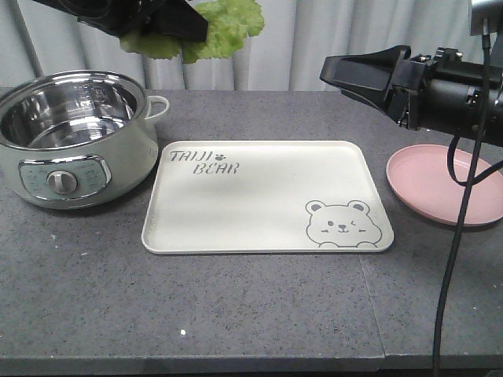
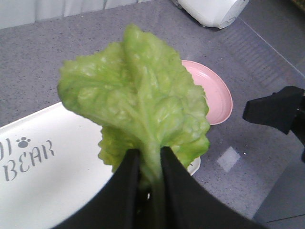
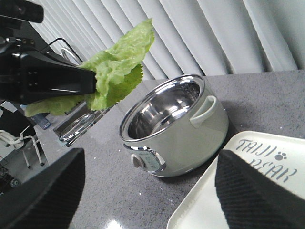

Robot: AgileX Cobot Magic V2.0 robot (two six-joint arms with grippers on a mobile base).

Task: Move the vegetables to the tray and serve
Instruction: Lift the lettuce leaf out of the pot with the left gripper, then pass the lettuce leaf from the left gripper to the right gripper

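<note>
A bright green crinkly lettuce leaf (image 2: 138, 100) hangs high in the air, its pale stem pinched between the black fingers of my left gripper (image 2: 148, 160), which is shut on it. In the front view the leaf (image 1: 224, 27) shows at the top edge, above the gap between pot and tray. The cream-white tray (image 1: 263, 196) with bear lettering lies flat mid-table with nothing on it. My right gripper (image 3: 150, 183) is open with nothing between its wide-spread fingers; in the front view it (image 1: 346, 75) hovers above the tray's right end.
A pale green electric pot (image 1: 75, 145) with a steel bowl stands left of the tray. A round pink plate (image 1: 448, 184) sits right of the tray under the right arm. A black cable (image 1: 456, 259) hangs down at the right. Curtains close off the back.
</note>
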